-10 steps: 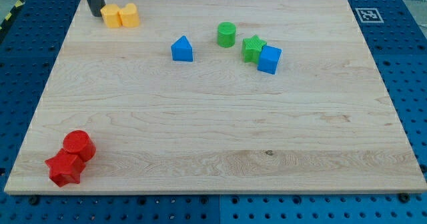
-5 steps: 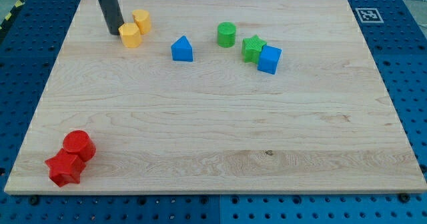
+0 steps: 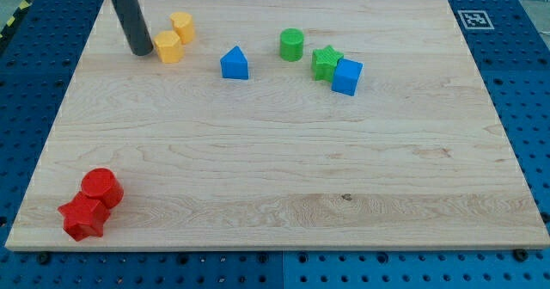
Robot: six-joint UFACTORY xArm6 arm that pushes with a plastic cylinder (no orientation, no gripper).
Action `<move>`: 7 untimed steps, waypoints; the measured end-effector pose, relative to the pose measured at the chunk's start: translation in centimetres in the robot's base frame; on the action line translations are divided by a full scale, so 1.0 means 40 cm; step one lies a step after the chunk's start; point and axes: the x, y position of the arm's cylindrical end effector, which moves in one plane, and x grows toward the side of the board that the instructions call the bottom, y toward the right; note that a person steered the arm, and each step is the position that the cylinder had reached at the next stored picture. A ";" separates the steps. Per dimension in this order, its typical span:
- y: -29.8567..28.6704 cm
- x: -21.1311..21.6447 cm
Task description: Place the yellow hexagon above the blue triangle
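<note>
Two yellow blocks sit near the view's top left: one yellow block (image 3: pixel 169 46) lower left and another yellow block (image 3: pixel 182 26) just above and right of it, close together. The lower left one is the hexagon. The blue triangle (image 3: pixel 234 64) lies to their right, apart from them. My tip (image 3: pixel 140 52) is down on the board just left of the lower yellow block, close to its left side.
A green cylinder (image 3: pixel 292 45), a green star (image 3: pixel 326 62) and a blue cube (image 3: pixel 347 76) cluster right of the triangle. A red cylinder (image 3: pixel 102 187) and a red star (image 3: pixel 83 216) sit at the bottom left. The wooden board (image 3: pixel 275 151) has a marker tag (image 3: pixel 472 19) at its top right corner.
The tip pushed the two yellow blocks rightward and down from the top left corner, splitting them diagonally, then backed off slightly left and down. The other blocks have not moved.
</note>
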 end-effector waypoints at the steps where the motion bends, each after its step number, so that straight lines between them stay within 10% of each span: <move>1: 0.085 -0.009; 7: 0.270 -0.009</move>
